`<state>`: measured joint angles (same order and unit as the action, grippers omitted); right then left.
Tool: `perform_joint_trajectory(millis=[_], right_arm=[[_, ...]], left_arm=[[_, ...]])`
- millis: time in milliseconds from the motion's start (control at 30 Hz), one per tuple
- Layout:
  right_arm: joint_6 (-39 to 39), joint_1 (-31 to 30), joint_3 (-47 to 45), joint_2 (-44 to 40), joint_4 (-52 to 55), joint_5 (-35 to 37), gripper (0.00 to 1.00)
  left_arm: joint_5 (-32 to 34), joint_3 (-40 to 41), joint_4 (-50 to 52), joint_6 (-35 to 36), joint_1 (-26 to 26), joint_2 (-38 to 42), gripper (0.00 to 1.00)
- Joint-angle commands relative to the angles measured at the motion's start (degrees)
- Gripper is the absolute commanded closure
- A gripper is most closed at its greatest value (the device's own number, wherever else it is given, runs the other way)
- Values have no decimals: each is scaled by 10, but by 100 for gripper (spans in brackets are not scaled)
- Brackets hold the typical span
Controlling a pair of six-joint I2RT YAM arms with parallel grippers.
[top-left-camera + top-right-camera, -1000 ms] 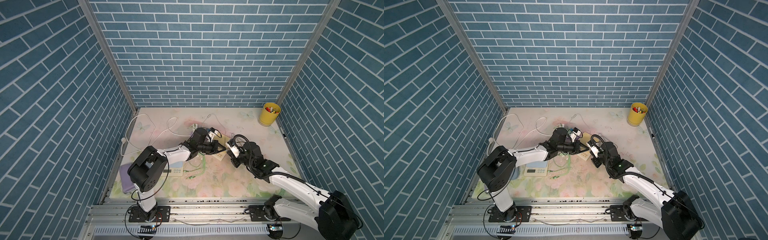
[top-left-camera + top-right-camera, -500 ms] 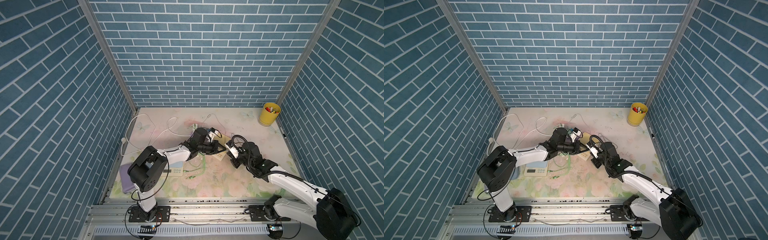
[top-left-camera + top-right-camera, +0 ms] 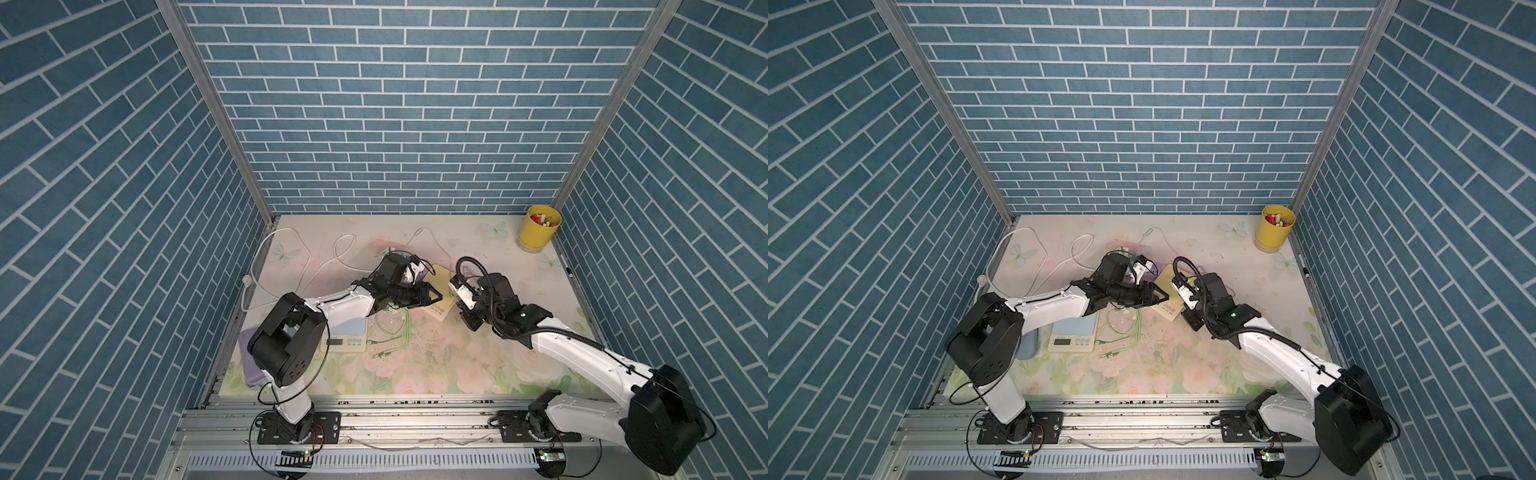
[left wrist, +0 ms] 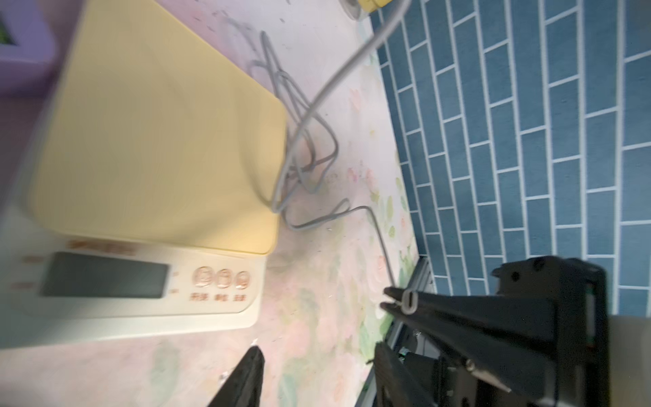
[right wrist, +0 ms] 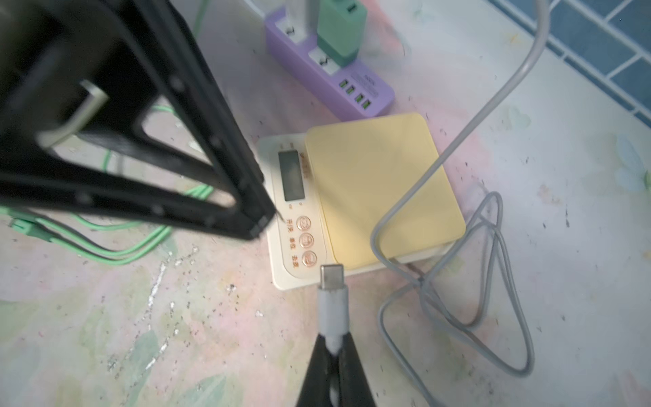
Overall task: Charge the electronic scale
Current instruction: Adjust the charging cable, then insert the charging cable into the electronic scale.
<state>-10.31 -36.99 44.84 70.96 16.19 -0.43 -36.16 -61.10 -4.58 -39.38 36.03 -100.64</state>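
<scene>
The electronic scale (image 3: 441, 277) (image 5: 380, 190) has a yellow top and a cream front with a display and three buttons; it lies mid-table. My right gripper (image 5: 333, 340) (image 3: 468, 322) is shut on the grey USB-C cable plug (image 5: 331, 287), whose metal tip points at the scale's front corner, a short way off it. The grey cable (image 5: 493, 282) loops beside the scale. My left gripper (image 4: 318, 363) (image 3: 437, 296) (image 3: 1165, 297) hovers open over the scale's display end with nothing between its fingers. In the left wrist view the right gripper (image 4: 387, 299) holds the plug (image 4: 410, 302).
A purple power strip (image 5: 334, 81) with a green charger (image 5: 340, 31) sits behind the scale. Green cables (image 3: 395, 336) lie by a second scale (image 3: 345, 340) under the left arm. A yellow cup (image 3: 539, 228) stands at the back right corner. A white cable (image 3: 291, 266) trails at the left.
My left gripper has gone from shut to open. The right gripper stays shut on the plug, and its arm has edged slightly towards the scale.
</scene>
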Motion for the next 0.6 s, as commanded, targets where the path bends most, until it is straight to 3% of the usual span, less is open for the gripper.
perform_joint_trajectory(millis=[0, 233, 567], right_arm=[[10, -34, 36, 55, 133, 59, 100], [26, -50, 47, 133, 169, 78, 100], [29, -41, 61, 206, 100, 45, 100]], left_arm=[[34, -20, 80, 81, -34, -4, 46], [65, -84, 122, 143, -50, -75, 45], [109, -146, 127, 169, -50, -144, 44]])
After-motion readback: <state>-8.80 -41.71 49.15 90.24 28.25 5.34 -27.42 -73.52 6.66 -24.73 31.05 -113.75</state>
